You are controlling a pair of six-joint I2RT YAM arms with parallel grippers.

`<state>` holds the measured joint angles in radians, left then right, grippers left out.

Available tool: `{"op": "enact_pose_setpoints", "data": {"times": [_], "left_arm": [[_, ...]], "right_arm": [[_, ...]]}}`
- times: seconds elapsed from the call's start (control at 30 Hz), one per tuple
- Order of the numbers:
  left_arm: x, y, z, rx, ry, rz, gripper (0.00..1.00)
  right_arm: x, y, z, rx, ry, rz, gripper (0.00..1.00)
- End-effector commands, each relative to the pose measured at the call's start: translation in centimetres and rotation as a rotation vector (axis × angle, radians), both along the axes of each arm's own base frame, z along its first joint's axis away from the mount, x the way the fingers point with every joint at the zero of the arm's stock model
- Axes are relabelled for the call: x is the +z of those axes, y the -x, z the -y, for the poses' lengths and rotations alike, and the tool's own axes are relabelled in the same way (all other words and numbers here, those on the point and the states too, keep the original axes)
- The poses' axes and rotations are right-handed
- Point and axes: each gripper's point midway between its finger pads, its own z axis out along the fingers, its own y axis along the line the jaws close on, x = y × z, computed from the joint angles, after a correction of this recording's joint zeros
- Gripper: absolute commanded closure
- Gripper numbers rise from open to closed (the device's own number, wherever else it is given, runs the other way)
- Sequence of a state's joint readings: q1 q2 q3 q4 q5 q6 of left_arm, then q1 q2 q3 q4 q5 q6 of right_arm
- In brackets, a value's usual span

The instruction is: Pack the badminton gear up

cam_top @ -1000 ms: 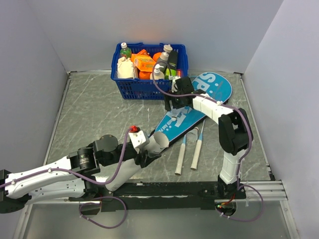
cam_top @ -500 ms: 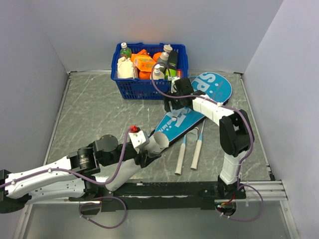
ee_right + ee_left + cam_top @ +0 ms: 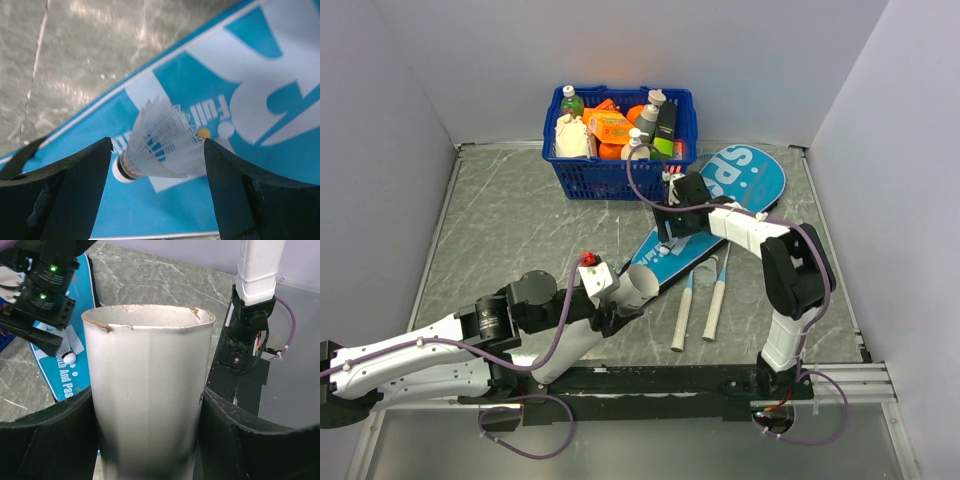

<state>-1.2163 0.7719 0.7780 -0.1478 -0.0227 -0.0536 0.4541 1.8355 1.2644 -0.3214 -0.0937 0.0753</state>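
Lower centre, the left gripper [image 3: 618, 300] clamps the long white cardboard tube [image 3: 147, 390]. Right of it lie two slim white-handled rackets [image 3: 682, 320]. Above, the right gripper's [image 3: 672, 228] spread jaws straddle the white feather shuttlecock [image 3: 160, 145] on the teal racket-shaped case [image 3: 740, 175].

Teal case [image 3: 760, 185]: large white letters "SP" read from above; small white print "And Pas" legible in the left wrist view.
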Motion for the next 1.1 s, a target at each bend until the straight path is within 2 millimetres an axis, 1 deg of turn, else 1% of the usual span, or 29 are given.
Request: {"op": "enact_pose_setpoints", "data": {"times": [0.0, 0.03, 0.07, 0.13, 0.2, 0.23, 0.27, 0.33, 0.4, 0.43, 0.5, 0.53, 0.6, 0.63, 0.7, 0.73, 0.8, 0.83, 0.93, 0.97, 1.03, 1.07], "left_arm": [[2.7, 0.3, 0.2, -0.015, 0.078, 0.016, 0.95], [2.7, 0.3, 0.2, -0.014, 0.079, 0.015, 0.95], [2.8, 0.3, 0.2, -0.014, 0.08, 0.015, 0.95], [2.8, 0.3, 0.2, -0.014, 0.081, 0.014, 0.94], [2.8, 0.3, 0.2, -0.014, 0.084, 0.015, 0.95], [2.8, 0.3, 0.2, -0.015, 0.081, 0.014, 0.95], [2.9, 0.4, 0.2, -0.017, 0.084, 0.013, 0.95], [2.9, 0.5, 0.3, -0.023, 0.083, 0.012, 0.94], [2.8, 0.6, 0.3, -0.029, 0.084, 0.01, 0.95], [2.9, 0.6, 0.3, -0.029, 0.084, 0.01, 0.95], [2.9, 0.6, 0.3, -0.027, 0.084, 0.009, 0.95], [2.8, 0.6, 0.2, -0.028, 0.084, 0.008, 0.95], [2.8, 0.6, 0.2, -0.027, 0.083, 0.008, 0.95], [2.8, 0.5, 0.2, -0.025, 0.083, 0.008, 0.95], [2.8, 0.5, 0.3, -0.025, 0.08, 0.007, 0.95], [2.8, 0.5, 0.3, -0.025, 0.08, 0.007, 0.94], [2.7, 0.5, 0.2, -0.025, 0.08, 0.007, 0.95], [2.8, 0.5, 0.2, -0.025, 0.083, 0.007, 0.94], [2.6, 0.5, 0.3, -0.025, 0.081, 0.006, 0.95], [2.7, 0.5, 0.3, -0.025, 0.081, 0.006, 0.95], [2.6, 0.5, 0.4, -0.025, 0.077, 0.006, 0.95], [2.5, 0.5, 0.4, -0.025, 0.073, 0.004, 0.95]], "right_arm": [[3.2, 0.7, 0.0, -0.018, -0.051, 0.061, 0.21], [2.8, 1.3, 0.1, -0.02, -0.048, 0.05, 0.21], [3.2, 1.4, 0.1, -0.021, -0.054, 0.061, 0.23], [2.8, 2.1, 0.3, -0.017, -0.05, 0.051, 0.25], [3.2, 2.5, 0.2, -0.014, -0.05, 0.052, 0.29], [3.0, 2.9, 0.3, -0.01, -0.046, 0.049, 0.3], [3.5, 3.0, 0.4, -0.013, -0.046, 0.063, 0.33], [3.4, 3.6, 0.2, -0.001, -0.044, 0.061, 0.36], [3.5, 3.9, 0.1, 0.007, -0.051, 0.061, 0.42], [3.2, 4.1, 0.1, 0.01, -0.05, 0.052, 0.45], [3.2, 4.3, -0.3, 0.027, -0.059, 0.046, 0.5], [3.1, 4.3, -0.4, 0.03, -0.059, 0.042, 0.56], [3.0, 4.5, -0.6, 0.037, -0.058, 0.036, 0.64], [2.9, 4.6, -0.7, 0.04, -0.055, 0.032, 0.71], [2.8, 4.9, -0.7, 0.042, -0.053, 0.025, 0.78], [2.6, 5.1, -0.8, 0.043, -0.054, 0.018, 0.85], [2.7, 5.4, -0.7, 0.041, -0.058, 0.019, 0.9], [2.8, 5.6, -0.7, 0.039, -0.06, 0.019, 0.99], [3.6, 6.1, -0.6, 0.032, -0.082, 0.032, 1.0], [4.6, 6.3, -0.7, 0.033, -0.097, 0.055, 1.0], [5.5, 7.0, -0.5, 0.025, -0.112, 0.065, 1.0], [7.1, 7.3, -0.4, 0.023, -0.128, 0.099, 1.0]]}}
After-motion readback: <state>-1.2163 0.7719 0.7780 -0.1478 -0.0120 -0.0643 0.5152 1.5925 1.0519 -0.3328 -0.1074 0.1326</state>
